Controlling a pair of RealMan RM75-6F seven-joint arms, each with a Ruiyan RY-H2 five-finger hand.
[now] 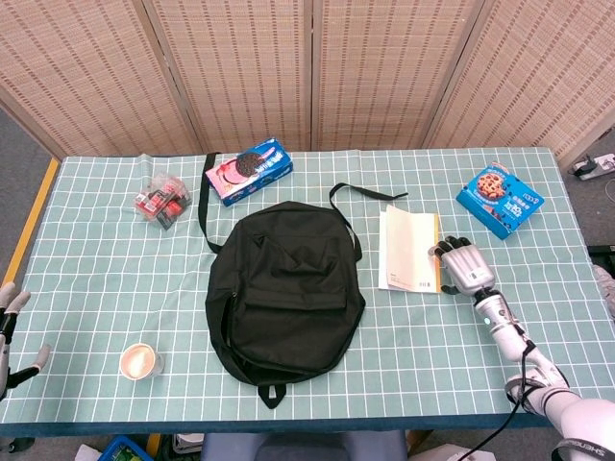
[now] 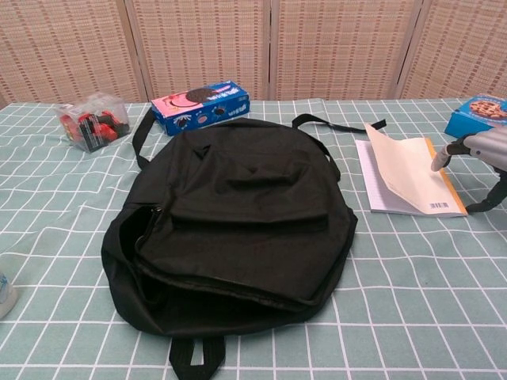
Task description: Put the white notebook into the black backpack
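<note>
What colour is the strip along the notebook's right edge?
Orange-yellow, running down the right side of the white notebook. The chest view shows it best.

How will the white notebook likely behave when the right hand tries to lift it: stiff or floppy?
Probably floppy: the white notebook looks thin, and its cover already curls up at one corner in the chest view. It lies flat on the table, so the right hand beside it may need to slide it or pry an edge. Likely light.

Silver metal right hand, dark-tipped fingers, slim grey forearm, black cable, pale left hand
</note>
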